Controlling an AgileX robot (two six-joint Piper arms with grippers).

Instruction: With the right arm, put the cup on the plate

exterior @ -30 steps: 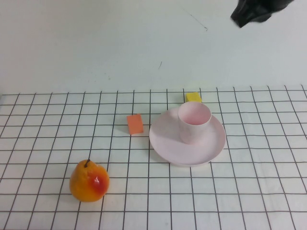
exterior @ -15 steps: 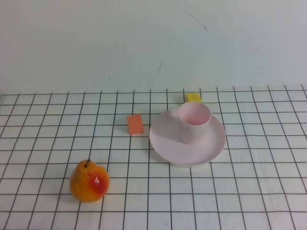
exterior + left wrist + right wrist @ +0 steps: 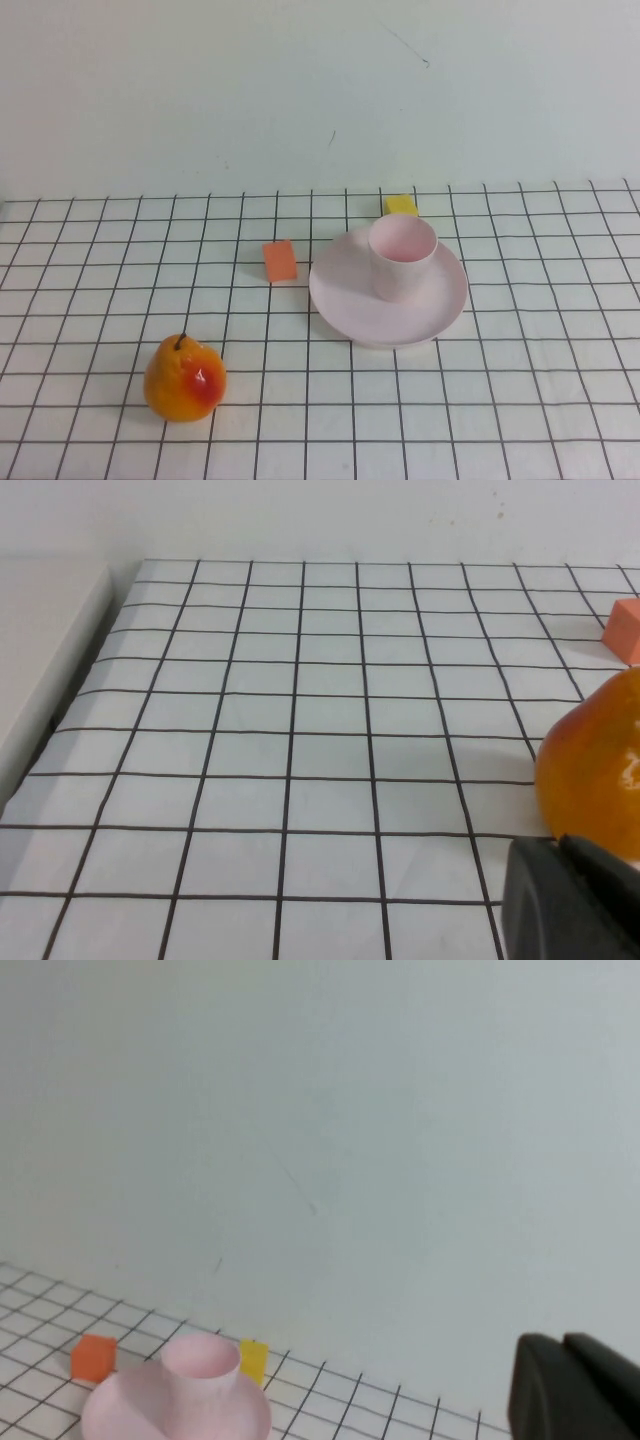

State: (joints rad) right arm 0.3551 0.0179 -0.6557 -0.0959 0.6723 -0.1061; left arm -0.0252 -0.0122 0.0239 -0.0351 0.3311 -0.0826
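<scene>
The pale pink cup (image 3: 402, 257) stands upright on the large pink plate (image 3: 338, 298), a little behind its middle. Neither arm shows in the high view. In the right wrist view the right gripper (image 3: 562, 1340) is shut and empty, raised and well back from the cup (image 3: 202, 1365) and the plate (image 3: 125, 1412), with the wall behind it. In the left wrist view the left gripper (image 3: 558, 842) is shut and empty, low over the table, close beside the pear (image 3: 595, 770).
An orange-yellow pear (image 3: 184, 378) sits at the front left. An orange block (image 3: 280, 260) lies left of the plate and a yellow block (image 3: 401, 204) just behind it. A gridded white cloth covers the table; a pale wall stands behind.
The dark right arm at the top right corner of the high view two seconds ago has left that view. The cup and plate have not moved.
</scene>
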